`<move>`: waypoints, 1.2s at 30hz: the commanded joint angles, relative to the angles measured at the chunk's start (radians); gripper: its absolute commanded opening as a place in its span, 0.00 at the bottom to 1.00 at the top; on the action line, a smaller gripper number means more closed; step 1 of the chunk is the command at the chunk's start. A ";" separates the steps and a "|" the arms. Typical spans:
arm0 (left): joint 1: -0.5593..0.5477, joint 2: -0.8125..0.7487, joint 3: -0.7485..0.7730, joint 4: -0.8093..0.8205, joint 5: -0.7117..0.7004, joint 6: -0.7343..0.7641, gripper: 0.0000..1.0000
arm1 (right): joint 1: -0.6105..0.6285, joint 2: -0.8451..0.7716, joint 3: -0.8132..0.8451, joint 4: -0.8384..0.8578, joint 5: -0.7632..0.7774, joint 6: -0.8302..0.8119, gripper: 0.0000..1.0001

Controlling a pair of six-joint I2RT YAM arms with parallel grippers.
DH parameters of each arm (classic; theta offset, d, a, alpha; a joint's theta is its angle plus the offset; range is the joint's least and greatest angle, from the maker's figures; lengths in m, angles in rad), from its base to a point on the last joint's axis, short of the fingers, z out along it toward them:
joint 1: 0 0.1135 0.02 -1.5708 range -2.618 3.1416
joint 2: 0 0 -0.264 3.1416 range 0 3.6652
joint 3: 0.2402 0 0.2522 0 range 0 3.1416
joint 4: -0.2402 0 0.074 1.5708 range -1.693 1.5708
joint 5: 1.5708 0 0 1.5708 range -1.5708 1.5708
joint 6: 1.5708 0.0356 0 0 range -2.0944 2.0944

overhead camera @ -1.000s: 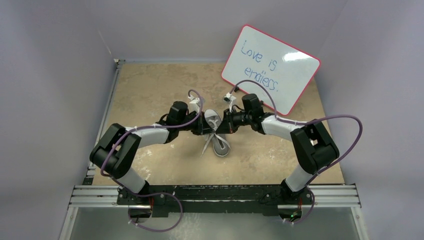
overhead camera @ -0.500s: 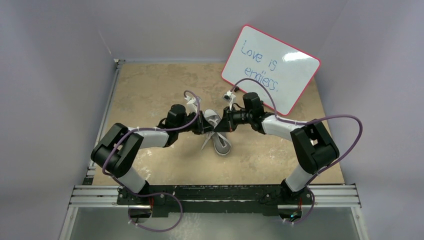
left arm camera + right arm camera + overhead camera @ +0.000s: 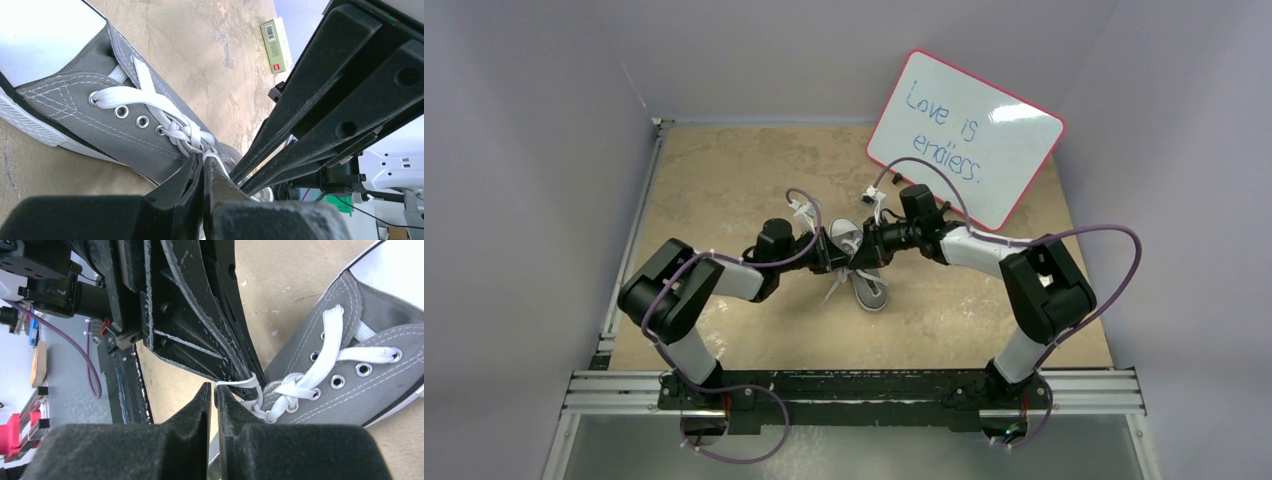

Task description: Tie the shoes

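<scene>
The grey canvas shoe (image 3: 870, 292) with white laces lies mid-table, toe pointing away, and both grippers meet over its lacing. My left gripper (image 3: 840, 262) (image 3: 204, 157) is shut, and a strand of white lace (image 3: 216, 159) comes out from between its tips and runs over one finger. The crossed laces (image 3: 165, 122) run up the shoe's eyelets. My right gripper (image 3: 862, 256) (image 3: 213, 387) shows a thin slit between its fingers. A lace strand (image 3: 240, 383) lies across the tip of one finger, running to the knot beside the eyelets. The two grippers cross closely.
A whiteboard (image 3: 964, 132) with a pink rim and blue writing leans at the back right. A small green box (image 3: 276, 44) lies on the tan tabletop beyond the shoe. Grey walls close in both sides, and a metal rail (image 3: 854, 384) runs along the front edge.
Both grippers and the shoe have stayed about where they were. The left arm's elbow swung right. The right jaws have parted from fully shut to a thin slit.
</scene>
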 commanded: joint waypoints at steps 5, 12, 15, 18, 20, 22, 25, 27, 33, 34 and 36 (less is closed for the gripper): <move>0.006 0.049 -0.016 0.357 0.001 -0.120 0.00 | 0.049 0.014 0.070 -0.072 0.023 -0.004 0.14; 0.006 -0.015 -0.055 0.339 -0.020 -0.095 0.00 | 0.049 -0.040 0.017 -0.139 0.041 -0.055 0.16; 0.005 -0.022 -0.051 0.337 -0.009 -0.093 0.00 | 0.049 -0.050 0.003 -0.123 0.057 -0.057 0.18; 0.003 0.003 -0.043 0.398 0.021 -0.120 0.00 | 0.049 -0.049 0.015 -0.113 0.064 -0.048 0.21; 0.002 0.042 -0.037 0.440 0.034 -0.144 0.00 | 0.049 -0.042 0.037 -0.105 0.066 -0.036 0.25; 0.002 0.081 -0.031 0.499 0.048 -0.171 0.00 | 0.049 -0.033 0.064 -0.112 0.034 -0.016 0.30; 0.002 0.124 -0.027 0.551 0.060 -0.193 0.00 | 0.047 -0.040 0.089 -0.147 0.022 -0.013 0.36; 0.002 0.143 -0.023 0.568 0.068 -0.197 0.00 | 0.039 -0.067 0.086 -0.190 0.038 -0.037 0.40; 0.002 0.158 -0.038 0.589 0.075 -0.189 0.00 | 0.003 -0.170 0.033 -0.251 0.068 -0.053 0.48; 0.002 0.157 -0.040 0.587 0.074 -0.186 0.00 | -0.006 -0.184 0.029 -0.264 0.083 -0.054 0.49; 0.002 0.155 -0.043 0.583 0.072 -0.181 0.00 | -0.037 -0.209 0.022 -0.273 0.099 -0.049 0.50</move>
